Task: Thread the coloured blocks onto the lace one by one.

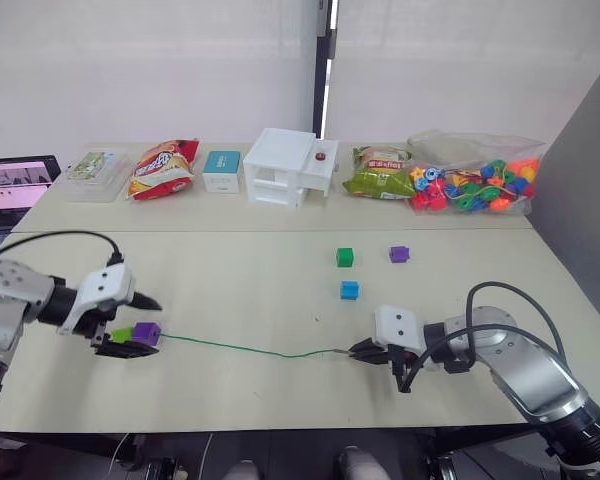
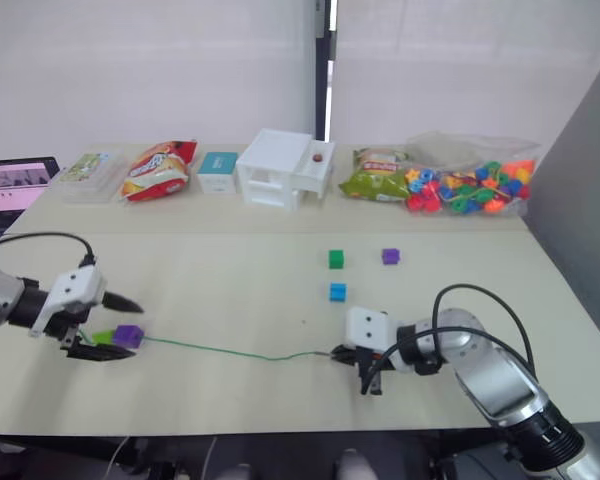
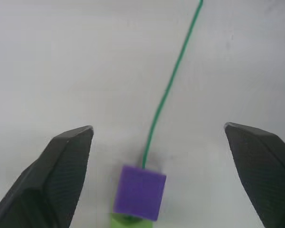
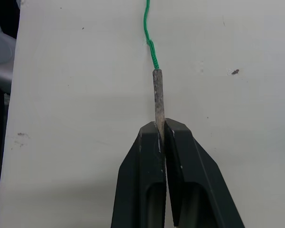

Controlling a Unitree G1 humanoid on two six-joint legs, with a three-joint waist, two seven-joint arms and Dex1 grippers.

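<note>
— Grippers first, nearest the camera: what is each one doing?

— Right gripper [image 4: 160,128] is clenched on the grey tip [image 4: 157,95] of the lace [image 1: 250,349], pinching it at its very end. Left gripper [image 3: 159,156] stands spread wide, one finger either side of a purple block [image 3: 139,192] already on the lace, a lime green block [image 1: 122,334] touching it behind.

— Where does the lace run?

— Flat along the table [image 1: 230,290] between the two grippers, from the strung blocks to the pinched tip.

— And the blocks not yet strung?

— Further back: a blue block [image 1: 350,290] nearest, then a dark green block [image 1: 345,257] and a second purple block [image 1: 399,254], all well apart from the tip. A clear bag of beads [image 1: 475,187] sits at the far edge.

— What could go wrong?

— Likely the tip slipping: the hold is shallow, and any tug on the lace could pull it free or drag the strung blocks.
</note>
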